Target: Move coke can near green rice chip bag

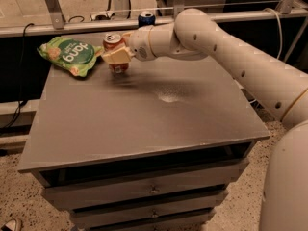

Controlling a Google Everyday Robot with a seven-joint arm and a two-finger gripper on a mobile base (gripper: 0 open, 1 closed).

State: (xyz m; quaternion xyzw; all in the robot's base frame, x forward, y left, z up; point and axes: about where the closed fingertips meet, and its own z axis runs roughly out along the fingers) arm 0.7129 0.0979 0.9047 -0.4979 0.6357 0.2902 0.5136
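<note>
The coke can (113, 42), red-orange with a silver top, is upright in my gripper (115, 57), just to the right of the green rice chip bag (70, 55). The gripper's pale fingers (114, 57) are shut around the can's middle. The can's base is at or just above the table top, a small gap from the bag's right edge. The bag lies flat at the far left corner of the grey table (144, 124). My white arm (216, 47) reaches in from the right.
A dark blue Pepsi can (146, 19) stands at the table's far edge behind my wrist. A metal rail (240, 16) runs behind the table. Drawers (154, 189) sit under the top. A pale spot (169, 97) of reflected light marks the table's middle.
</note>
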